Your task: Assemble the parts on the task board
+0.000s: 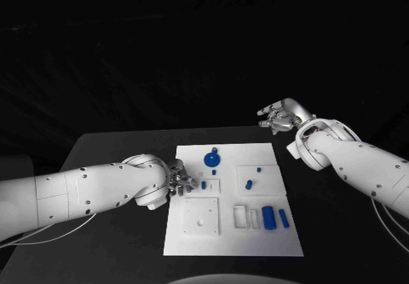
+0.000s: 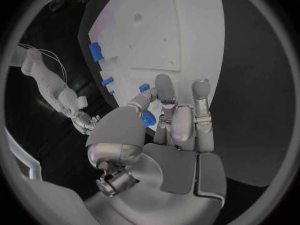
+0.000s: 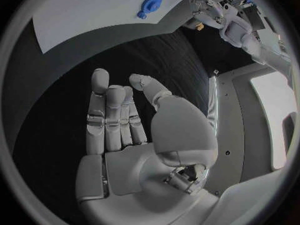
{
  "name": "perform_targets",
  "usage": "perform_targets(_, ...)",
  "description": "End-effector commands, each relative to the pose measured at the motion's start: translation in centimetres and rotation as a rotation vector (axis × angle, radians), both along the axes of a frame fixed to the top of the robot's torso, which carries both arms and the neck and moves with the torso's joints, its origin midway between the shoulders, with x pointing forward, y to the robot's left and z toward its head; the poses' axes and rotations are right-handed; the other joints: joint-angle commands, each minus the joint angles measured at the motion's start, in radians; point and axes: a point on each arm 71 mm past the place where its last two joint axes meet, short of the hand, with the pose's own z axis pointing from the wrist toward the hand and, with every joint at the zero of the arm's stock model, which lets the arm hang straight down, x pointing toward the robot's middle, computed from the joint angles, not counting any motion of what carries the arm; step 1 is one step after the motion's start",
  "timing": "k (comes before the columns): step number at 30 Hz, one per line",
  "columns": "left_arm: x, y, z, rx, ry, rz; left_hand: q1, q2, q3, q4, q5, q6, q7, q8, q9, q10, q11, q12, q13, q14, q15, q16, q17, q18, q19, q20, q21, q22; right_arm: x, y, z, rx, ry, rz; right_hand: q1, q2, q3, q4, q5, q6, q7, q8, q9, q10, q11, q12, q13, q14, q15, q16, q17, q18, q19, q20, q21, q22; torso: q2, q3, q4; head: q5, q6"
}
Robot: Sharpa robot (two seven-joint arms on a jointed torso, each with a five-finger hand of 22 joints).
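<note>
A black table carried the white task board, which lay flat at its middle with its long side running away from the robot. The board's near edge sat close to the table's front edge, and its far edge stopped short of the back edge. Dark tabletop showed on both sides of the board, wider on the robot's left.

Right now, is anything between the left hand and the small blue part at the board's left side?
Nothing visible: the left hand is hovering near the small blue part on the task board, fingers not around it.
</note>
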Motion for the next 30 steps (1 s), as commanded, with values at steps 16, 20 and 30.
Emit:
perform_targets(16, -0.3, -0.3, -0.9, 0.039, 0.045, -0.041, 0.006, -0.032, -0.036, 0.048, -0.052, 0.176, -0.143, -0.005, -0.001, 0.017, -0.035, 0.002, 0.000, -0.001, -0.006, -0.001, -0.004, 0.020, 0.002, 0.007, 0.001, 0.014, -0.1, 0.2, 0.0, 0.000, 0.005, 0.017, -0.013, -0.003, 0.006, 0.001, 0.010, 0.005, 0.001, -0.001, 0.000, -0.001, -0.007, -0.005, -0.001, -0.004, 0.000, 0.001, 0.002, 0.017, 0.027, -0.004, -0.005, 0.004, 0.000, -0.0002, 0.0002, -0.003, 0.002)
perform_targets(20, -0.2, -0.1, -0.9, 0.041, 0.042, -0.037, -0.005, -0.081, -0.092, 0.090, -0.174, 0.180, -0.148, -0.005, -0.001, 0.017, -0.036, 0.001, -0.001, -0.001, -0.007, -0.002, -0.006, 0.019, 0.003, 0.006, -0.001, 0.014, -0.1, 0.2, 0.0, -0.001, 0.005, 0.016, -0.013, -0.003, 0.006, 0.001, 0.010, 0.005, 0.001, -0.001, 0.000, -0.001, -0.007, -0.005, -0.001, -0.004, 0.000, 0.001, 0.002, 0.017, 0.027, -0.004, -0.005, 0.004, 0.000, -0.0003, -0.0003, -0.003, 0.003)
perform_targets(30, -0.1, 0.5, -0.9, 0.053, 0.040, -0.033, 0.098, -0.213, -0.101, 0.330, -0.242, 0.196, -0.149, -0.005, -0.009, 0.018, -0.037, 0.002, -0.007, -0.002, -0.010, -0.006, -0.010, 0.009, 0.006, -0.004, -0.008, 0.015, -0.1, 0.0, 0.0, -0.002, 0.005, 0.013, -0.013, -0.004, 0.006, 0.001, 0.011, 0.003, 0.002, -0.002, 0.000, -0.001, -0.007, -0.006, -0.001, -0.004, 0.000, 0.000, 0.002, 0.017, 0.027, -0.004, -0.005, 0.005, 0.000, -0.0010, 0.0000, -0.006, 0.006)
